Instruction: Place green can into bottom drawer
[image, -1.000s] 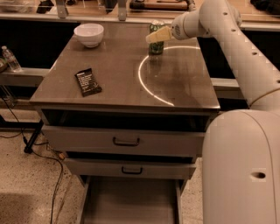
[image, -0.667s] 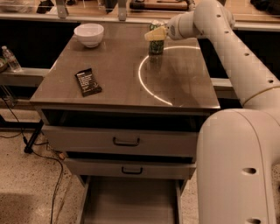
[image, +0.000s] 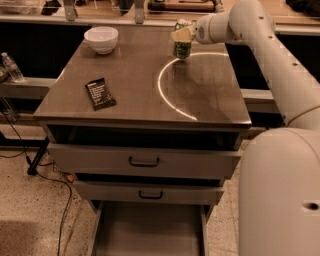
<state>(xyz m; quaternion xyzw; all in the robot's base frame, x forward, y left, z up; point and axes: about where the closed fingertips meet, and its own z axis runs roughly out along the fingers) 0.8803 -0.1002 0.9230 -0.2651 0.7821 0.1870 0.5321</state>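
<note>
Nothing can be read: the pale print on the packet (image: 100, 93) and the can (image: 182, 49) is illegible. The pincer (image: 183, 34) is at the can's top.

You see the robot in smooth white plastic, which takes a warm cream tone in this light. Its arm (image: 272, 60) is made of thick round tubes connected by rounded joints, and it becomes thinner toward the end. A thin curved seam (image: 302, 112) crosses the arm where the lower segment begins. The large shell (image: 280, 195) at the lower right is wide and bulging, with one small dark hole (image: 311, 205) in it. The gripper (image: 182, 34) is at the far end of the arm, in the upper middle of your view. It looks pale yellow beside the white round wrist (image: 210, 29) behind it.
</note>
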